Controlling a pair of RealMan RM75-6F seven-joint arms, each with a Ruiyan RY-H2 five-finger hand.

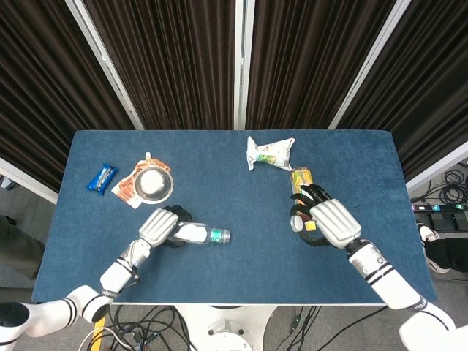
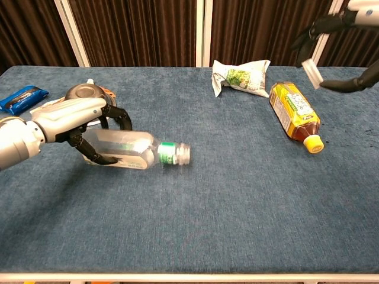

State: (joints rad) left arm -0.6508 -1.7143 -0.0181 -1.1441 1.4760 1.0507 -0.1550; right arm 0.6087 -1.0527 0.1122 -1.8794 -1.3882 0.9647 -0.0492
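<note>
My left hand (image 1: 162, 228) (image 2: 76, 121) grips a clear plastic bottle (image 1: 196, 234) (image 2: 131, 151) with a green label by its body. The bottle lies almost flat, low over the blue table (image 1: 241, 190), and its uncapped neck points right. My right hand (image 1: 330, 223) (image 2: 346, 35) pinches a small white cap (image 1: 295, 223) (image 2: 311, 72) in its fingertips. It hovers well above the near end of a yellow tea bottle (image 1: 301, 178) (image 2: 294, 112), which lies on its side with a yellow cap.
A green-and-white snack bag (image 1: 269, 152) (image 2: 240, 76) lies at the back centre. At the back left are a metal bowl (image 1: 154, 183) (image 2: 86, 92) on an orange pouch (image 1: 129, 190) and a blue wrapper (image 1: 102, 177) (image 2: 21, 97).
</note>
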